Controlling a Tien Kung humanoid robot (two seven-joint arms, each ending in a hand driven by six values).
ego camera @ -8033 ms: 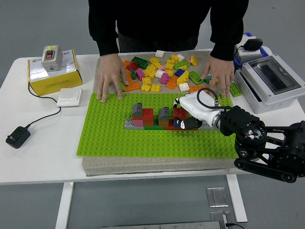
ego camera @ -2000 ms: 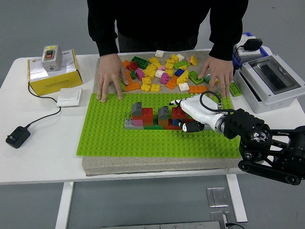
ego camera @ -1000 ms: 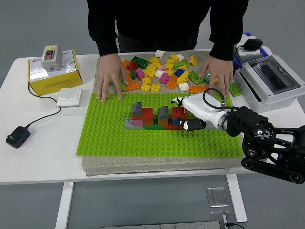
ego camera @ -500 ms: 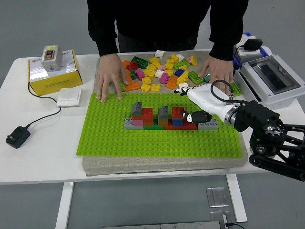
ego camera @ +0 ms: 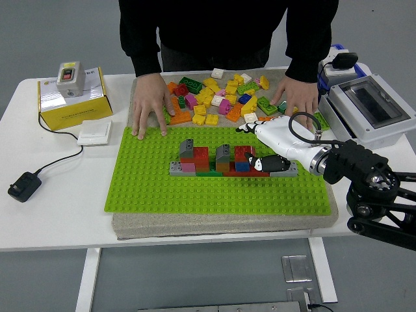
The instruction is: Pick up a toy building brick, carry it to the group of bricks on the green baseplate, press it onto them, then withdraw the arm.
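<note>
The group of bricks, red, grey, orange and blue, is pressed onto the middle of the green baseplate. My right hand, white with black fingertips, hovers at the group's right end with its fingers spread and nothing in them. Its thumb tip hovers by the red brick on top of the blue one. The black right arm comes in from the lower right. Loose bricks lie in a pile on the mat behind the plate. My left arm is out of view.
A person stands at the far side, one hand flat at the plate's back left, the other hand by the pile's right. A grey electrical box stands at right. A yellow box, white switch and black adapter lie left.
My right hand has risen higher above the right end of the group of bricks. The bricks stay in place.
</note>
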